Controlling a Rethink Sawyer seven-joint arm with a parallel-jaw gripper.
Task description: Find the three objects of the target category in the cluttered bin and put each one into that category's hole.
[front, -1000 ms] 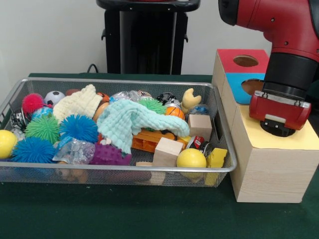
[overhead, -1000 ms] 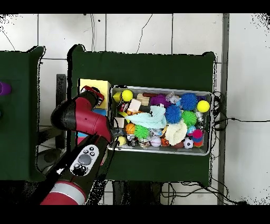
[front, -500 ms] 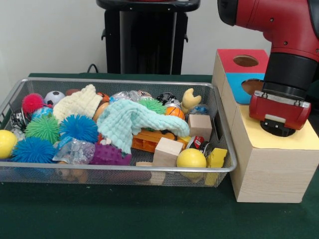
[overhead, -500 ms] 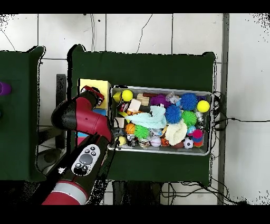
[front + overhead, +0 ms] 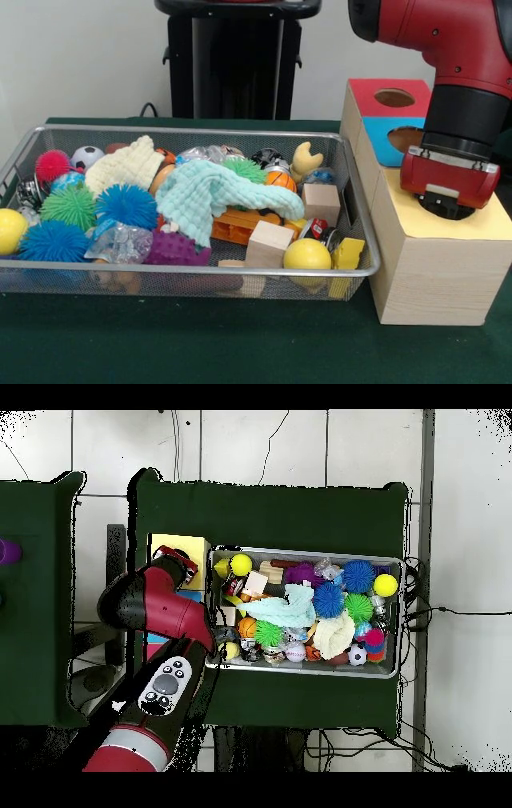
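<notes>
A wire mesh bin [image 5: 362, 210] holds mixed toys: two yellow balls [image 5: 306, 254] [image 5: 10, 230], wooden blocks [image 5: 270, 242] [image 5: 321, 202], spiky balls [image 5: 126, 206], a small basketball [image 5: 280, 179] and a mint cloth [image 5: 210, 192]. To its right stands a wooden box with a red top [image 5: 392, 98], a blue top [image 5: 382, 132] and a yellow top [image 5: 416, 220]; round holes show in the red and blue parts. My gripper [image 5: 445, 210] sits low at the yellow top, its tip hidden inside the round hole there. In the overhead view the gripper [image 5: 178, 564] is over the yellow part [image 5: 180, 544], beside the bin [image 5: 300, 552].
A cream cloth [image 5: 124, 166], a soccer ball [image 5: 86, 156], orange plastic pieces [image 5: 240, 226] and a yellow block [image 5: 349, 254] also lie in the bin. Green cloth [image 5: 200, 336] covers the table. A black pedestal [image 5: 232, 64] stands behind the bin.
The gripper stays in the hole in the yellow top. Only the arm's rear link drifts slightly in the overhead view. The bin's contents are unchanged.
</notes>
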